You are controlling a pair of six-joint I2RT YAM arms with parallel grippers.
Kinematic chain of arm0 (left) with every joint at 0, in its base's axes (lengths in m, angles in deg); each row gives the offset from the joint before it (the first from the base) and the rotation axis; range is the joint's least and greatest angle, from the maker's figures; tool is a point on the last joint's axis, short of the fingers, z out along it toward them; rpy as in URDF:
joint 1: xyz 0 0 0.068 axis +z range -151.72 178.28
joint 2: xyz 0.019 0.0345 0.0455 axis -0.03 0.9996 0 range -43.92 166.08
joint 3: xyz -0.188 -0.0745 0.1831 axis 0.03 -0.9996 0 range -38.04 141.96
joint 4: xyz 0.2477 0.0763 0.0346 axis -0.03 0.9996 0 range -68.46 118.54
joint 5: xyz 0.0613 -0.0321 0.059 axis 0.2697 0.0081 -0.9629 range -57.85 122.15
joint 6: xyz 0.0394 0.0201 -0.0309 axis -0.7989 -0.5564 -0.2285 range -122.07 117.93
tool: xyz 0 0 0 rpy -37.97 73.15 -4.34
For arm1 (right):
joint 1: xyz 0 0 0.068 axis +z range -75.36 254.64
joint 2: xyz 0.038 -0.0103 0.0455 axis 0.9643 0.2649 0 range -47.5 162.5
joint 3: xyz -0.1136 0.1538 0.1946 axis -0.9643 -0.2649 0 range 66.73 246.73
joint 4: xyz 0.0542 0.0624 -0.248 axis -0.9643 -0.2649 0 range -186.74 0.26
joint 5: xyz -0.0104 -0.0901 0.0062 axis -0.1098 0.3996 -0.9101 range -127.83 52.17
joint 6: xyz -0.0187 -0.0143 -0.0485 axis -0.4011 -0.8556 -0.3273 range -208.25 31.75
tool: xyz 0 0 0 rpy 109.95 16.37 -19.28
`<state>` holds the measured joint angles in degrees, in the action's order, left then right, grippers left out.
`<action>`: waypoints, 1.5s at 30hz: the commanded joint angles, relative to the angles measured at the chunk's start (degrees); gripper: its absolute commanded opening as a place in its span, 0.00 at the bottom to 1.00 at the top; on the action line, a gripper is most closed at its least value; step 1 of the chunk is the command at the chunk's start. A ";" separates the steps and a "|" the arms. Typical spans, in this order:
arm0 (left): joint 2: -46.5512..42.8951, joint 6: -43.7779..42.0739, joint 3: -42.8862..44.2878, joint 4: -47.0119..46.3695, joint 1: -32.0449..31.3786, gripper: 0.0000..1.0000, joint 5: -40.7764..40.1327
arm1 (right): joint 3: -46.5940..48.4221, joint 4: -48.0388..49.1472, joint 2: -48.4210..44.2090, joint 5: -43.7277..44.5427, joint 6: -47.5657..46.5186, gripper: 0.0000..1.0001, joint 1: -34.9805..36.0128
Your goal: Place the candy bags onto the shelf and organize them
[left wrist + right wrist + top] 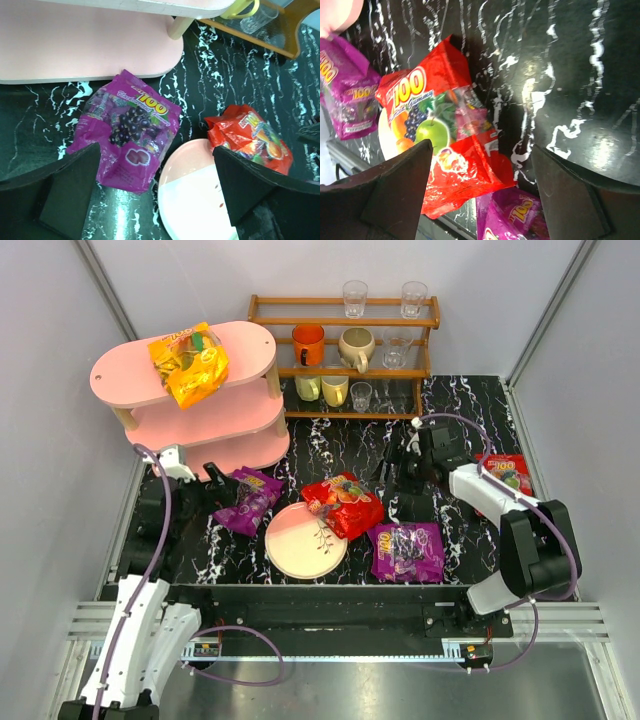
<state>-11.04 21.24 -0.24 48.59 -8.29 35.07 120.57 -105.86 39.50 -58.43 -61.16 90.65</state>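
A: L gripper (156, 150): jaws spread wide, nothing held. It hovers over the near purple bag (127, 131), which lies flat on the table (240, 65) just in front of the shelf (75, 45) bottom board, one corner just beside the plate (192, 200).
B: R gripper?
A: R gripper (481, 147) also gaping and empty, above the red bag (445, 145). That bag overlaps the plate rim.
B: Step, imo?
A: Pick on the L side. Best to drop straight down and pinch the puffy middle across the short width, not a sealed edge, since glossy film prob slips. Then lift clear of the plate before swinging to a tier. Top tier already holds the orange bag (188, 362), skewed and seemingly hanging over the front edge, so the mid or bottom tier looks the easier slot.
B: Can't-sees?
A: Second red bag (508, 472) is partly behind the R arm. Second purple bag (408, 551) is cut off at the bottom of the R wrist view. Mid + bottom boards are mostly covered by the top one from above, so can't tell what's deep in there. Finger-to-bag height isn't readable in either wrist view. Brown rack (345, 350) w/ mugs isn't involved.
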 commanded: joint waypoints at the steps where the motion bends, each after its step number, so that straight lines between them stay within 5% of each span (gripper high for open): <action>1: -2.54 7.09 2.98 3.45 0.06 0.99 4.28 | -1.98 7.32 0.53 -7.96 0.85 0.89 0.95; 8: -9.85 19.04 -2.99 1.43 -0.20 0.99 11.84 | -7.78 20.13 3.08 -18.66 7.09 0.79 0.95; 10: -11.34 20.45 -4.31 1.34 -0.73 0.99 12.02 | -9.71 23.57 3.26 -20.52 9.54 0.61 0.87; 20: -7.49 25.90 -7.48 -4.01 -7.22 0.99 8.26 | -16.49 28.69 -4.38 -22.64 15.71 0.15 0.95; 29: 9.73 27.40 -4.49 -12.45 -32.69 0.99 -9.40 | -17.55 27.72 -7.64 -20.97 15.80 0.12 1.04; 45: 36.44 29.25 4.81 -26.87 -34.39 0.99 -8.72 | -20.09 30.53 -2.37 -22.73 13.34 0.09 1.04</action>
<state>20.46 49.11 -0.17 28.70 -42.27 26.74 100.55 -79.92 36.23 -78.54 -47.02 91.41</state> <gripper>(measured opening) 0.987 0.101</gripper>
